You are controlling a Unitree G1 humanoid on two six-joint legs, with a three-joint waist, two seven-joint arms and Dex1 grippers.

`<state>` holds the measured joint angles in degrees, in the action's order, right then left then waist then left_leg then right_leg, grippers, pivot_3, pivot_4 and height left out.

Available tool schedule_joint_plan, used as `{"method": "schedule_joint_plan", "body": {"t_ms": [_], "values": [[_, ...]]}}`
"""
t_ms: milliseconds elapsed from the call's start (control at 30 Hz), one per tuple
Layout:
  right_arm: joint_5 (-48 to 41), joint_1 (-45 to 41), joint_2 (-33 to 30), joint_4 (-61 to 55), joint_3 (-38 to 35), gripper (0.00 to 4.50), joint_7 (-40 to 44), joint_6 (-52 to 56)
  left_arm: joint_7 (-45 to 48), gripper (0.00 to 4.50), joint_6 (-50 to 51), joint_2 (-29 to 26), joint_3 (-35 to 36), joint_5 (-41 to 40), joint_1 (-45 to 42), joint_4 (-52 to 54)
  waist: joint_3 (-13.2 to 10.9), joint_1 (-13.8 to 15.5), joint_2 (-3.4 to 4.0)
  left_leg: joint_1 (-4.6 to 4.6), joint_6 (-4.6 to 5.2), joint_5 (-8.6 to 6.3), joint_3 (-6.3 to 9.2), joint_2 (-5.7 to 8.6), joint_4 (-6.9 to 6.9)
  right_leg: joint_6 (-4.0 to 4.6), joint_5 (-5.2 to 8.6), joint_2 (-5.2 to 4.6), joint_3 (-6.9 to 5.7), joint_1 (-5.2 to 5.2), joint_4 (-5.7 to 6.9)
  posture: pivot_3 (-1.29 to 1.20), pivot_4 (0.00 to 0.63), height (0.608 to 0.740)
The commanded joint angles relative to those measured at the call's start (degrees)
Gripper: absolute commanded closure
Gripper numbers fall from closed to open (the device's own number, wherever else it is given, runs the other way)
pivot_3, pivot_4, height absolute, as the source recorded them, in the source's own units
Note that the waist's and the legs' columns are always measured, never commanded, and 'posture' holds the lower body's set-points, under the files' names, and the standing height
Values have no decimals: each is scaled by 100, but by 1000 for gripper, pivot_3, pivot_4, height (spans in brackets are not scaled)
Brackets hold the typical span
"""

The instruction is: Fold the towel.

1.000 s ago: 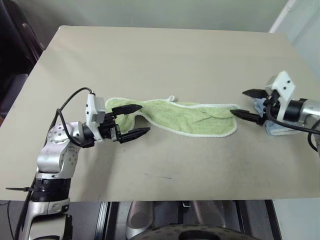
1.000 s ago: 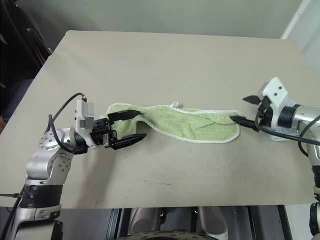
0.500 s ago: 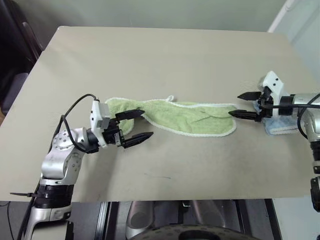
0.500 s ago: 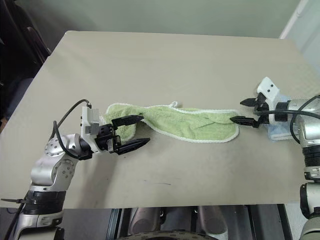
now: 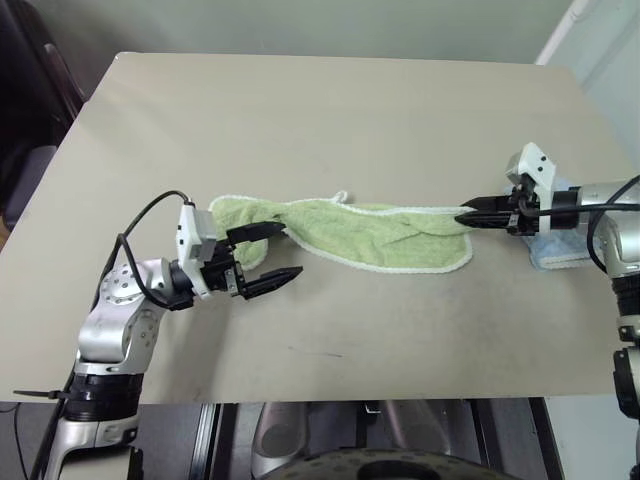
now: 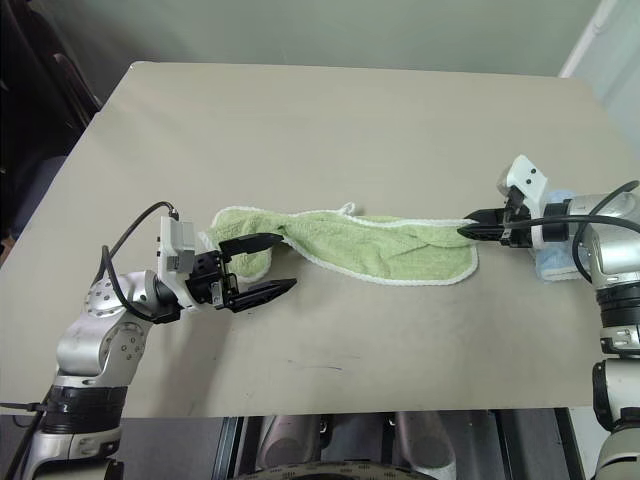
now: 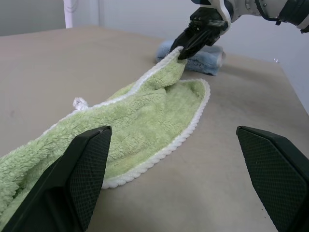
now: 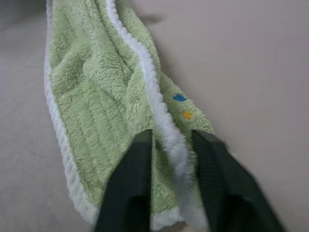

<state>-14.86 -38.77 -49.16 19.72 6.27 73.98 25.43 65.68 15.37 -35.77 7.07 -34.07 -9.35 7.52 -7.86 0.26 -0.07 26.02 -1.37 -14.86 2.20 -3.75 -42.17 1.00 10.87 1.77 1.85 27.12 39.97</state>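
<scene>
The light green towel (image 5: 370, 235) with white edging lies stretched in a crumpled band across the middle of the table. My right gripper (image 5: 462, 216) is shut on its right corner, pinching the white edging (image 8: 166, 128) between both fingers, close to two small embroidered dots (image 8: 182, 106). The left wrist view shows that corner drawn up slightly off the table at the right gripper (image 7: 181, 53). At the towel's left end my left gripper (image 5: 291, 248) stands open, one finger (image 5: 255, 230) over the cloth and the other (image 5: 272, 276) above bare table in front of it.
A smaller light blue towel (image 5: 555, 250) lies folded by the table's right edge, just behind my right hand. The beige table (image 5: 330, 120) extends bare toward the far side and the front edge. A dark chair stands off the far left corner.
My right gripper, open a moment ago at the towel's right corner, has closed on that corner. The left gripper stays open at the left end.
</scene>
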Motion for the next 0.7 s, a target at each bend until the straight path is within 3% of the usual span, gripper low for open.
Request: {"method": "schedule_joint_plan", "body": {"t_ms": [33, 433, 567, 700], "values": [[-3, 8, -128, -223, -119, 4455, 132, -73, 15, 0, -131, -40, 80, 18, -65, 85, 0, 0, 0, 0, 0, 0, 0, 0, 0, 0, 0, 0, 0, 0, 0, 0, 150, 697], [-374, 132, -388, -1385, -646, 4455, 90, 269, 7, 0, -273, 36, 111, 99, -429, -287, -1, 5, 1, -1, -2, 3, 0, 0, 0, 3, -1, 0, -1, 0, 3, 0, 150, 697], [-494, 298, -468, -1861, -815, 4455, 19, 391, -474, 0, -1142, 390, 313, 495, -1193, -1252, -1, 29, 0, -2, 0, 11, 3, 2, -1, 2, -2, -1, 0, -6, 4, 0, 150, 697], [-566, 392, -522, -2322, -919, 4455, -57, 428, -583, 0, -1541, 382, 550, 590, -2010, -2342, -1, 27, 0, -1, -5, 20, 5, 2, -2, 4, -13, 0, -2, -4, 5, 0, 150, 697]]}}
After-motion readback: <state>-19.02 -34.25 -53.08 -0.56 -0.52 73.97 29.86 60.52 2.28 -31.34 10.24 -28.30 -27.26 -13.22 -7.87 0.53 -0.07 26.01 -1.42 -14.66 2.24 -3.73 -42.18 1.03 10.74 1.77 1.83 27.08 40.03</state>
